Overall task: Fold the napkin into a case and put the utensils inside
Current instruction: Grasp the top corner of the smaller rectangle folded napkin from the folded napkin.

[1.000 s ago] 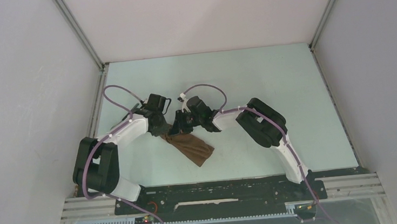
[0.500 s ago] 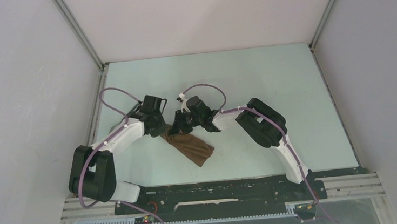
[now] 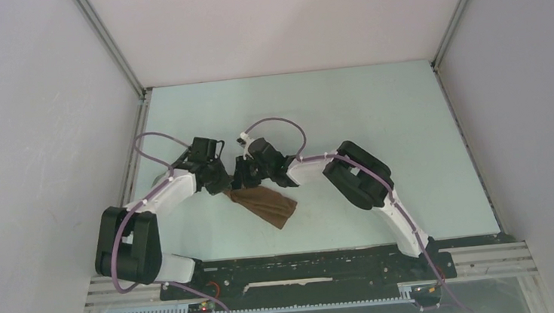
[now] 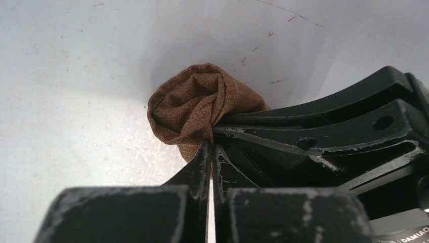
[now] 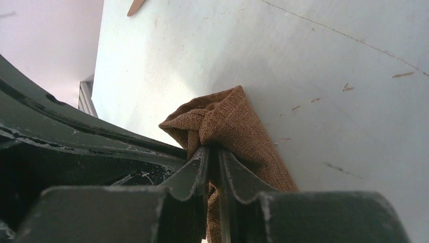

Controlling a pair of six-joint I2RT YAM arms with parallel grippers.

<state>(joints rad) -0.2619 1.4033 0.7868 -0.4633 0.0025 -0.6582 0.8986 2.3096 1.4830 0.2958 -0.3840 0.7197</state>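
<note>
A pale mint table fills the floor of a white-walled booth. The top view alone takes in the whole of it. There the left arm and right arm bend inward from their bases and meet left of the table's middle. The napkin lies under and just in front of that meeting point as a bunched, narrow brown strip. It slants from the grippers toward the near right. From above, the left gripper and right gripper look like black blocks close together over the cloth's far end. Their jaws cannot be made out there.

The wrist cameras supply that detail. In the left wrist view the left gripper has its fingers pressed together, pinching an edge of the napkin. The cloth is rolled into a crumpled whorl just beyond the tips. The other gripper's black frame crosses on the right, touching the cloth.

In the right wrist view the right gripper is clamped on a raised fold of the napkin, with fabric trailing down between its fingers. Only this view shows a reddish-brown piece. Its slim tip rests on the table, well apart from the cloth, at the frame's top edge.
</note>
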